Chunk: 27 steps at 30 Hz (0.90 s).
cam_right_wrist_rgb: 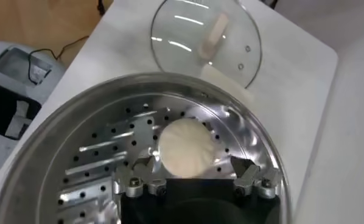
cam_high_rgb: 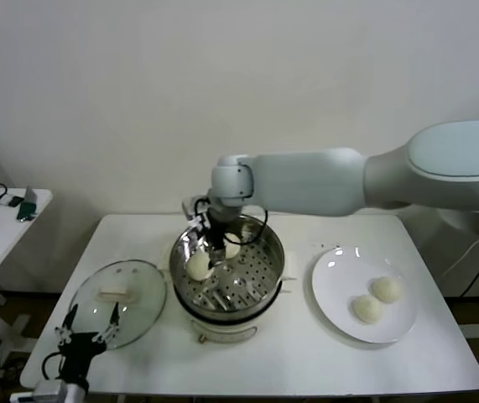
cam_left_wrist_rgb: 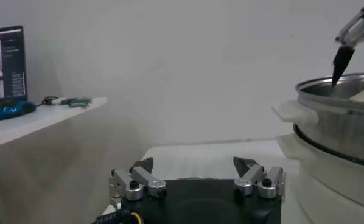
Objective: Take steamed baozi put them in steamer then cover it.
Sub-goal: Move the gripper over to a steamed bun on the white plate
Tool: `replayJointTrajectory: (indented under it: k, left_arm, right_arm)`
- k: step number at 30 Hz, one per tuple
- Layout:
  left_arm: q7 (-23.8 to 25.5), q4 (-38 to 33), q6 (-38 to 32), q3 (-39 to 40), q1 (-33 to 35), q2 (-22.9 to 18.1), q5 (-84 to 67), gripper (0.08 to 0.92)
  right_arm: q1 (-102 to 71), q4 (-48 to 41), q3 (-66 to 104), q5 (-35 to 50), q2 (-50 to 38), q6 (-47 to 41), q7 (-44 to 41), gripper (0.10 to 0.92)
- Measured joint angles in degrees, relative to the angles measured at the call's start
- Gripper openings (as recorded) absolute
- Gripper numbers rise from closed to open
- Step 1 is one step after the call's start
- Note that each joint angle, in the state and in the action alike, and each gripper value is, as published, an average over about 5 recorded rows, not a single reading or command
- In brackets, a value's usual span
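The steel steamer [cam_high_rgb: 258,275] stands mid-table on its cream pot base. My right gripper [cam_high_rgb: 212,252] reaches down inside it and is open. A round white baozi [cam_right_wrist_rgb: 187,147] lies on the perforated floor between the spread fingers of the right gripper [cam_right_wrist_rgb: 193,165], free of both; the same baozi [cam_high_rgb: 199,265] shows in the head view. A second baozi [cam_high_rgb: 233,249] shows partly behind the gripper. Two more baozi [cam_high_rgb: 386,289] [cam_high_rgb: 367,309] rest on the white plate [cam_high_rgb: 336,281]. The glass cover [cam_high_rgb: 119,290] lies flat left of the steamer. My left gripper [cam_high_rgb: 88,323] waits open at the table's front left.
In the left wrist view, the left gripper [cam_left_wrist_rgb: 197,165] hovers low beside the steamer [cam_left_wrist_rgb: 337,103]. A small side table [cam_high_rgb: 4,220] with cables and gadgets stands far left. The table's front edge runs close below the steamer and plate.
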Motion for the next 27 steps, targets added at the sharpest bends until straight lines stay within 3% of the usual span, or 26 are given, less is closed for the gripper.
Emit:
replayJointTrajectory:
  k: [12,27]
  left_arm:
    - [0.0,-0.1,0.2,0.5,-0.2,0.2,0.2,0.823]
    - [0.1,-0.1,0.8,0.7,-0.5,-0.5,1.0,0.823]
  right_arm:
    - [9.4,7.2,-10.4,-6.2,-22.0,5.9,-7.5,0.823]
    - [4.6,13.9,-16.5,-21.9,-40.6,4.2,-3.8,0.823]
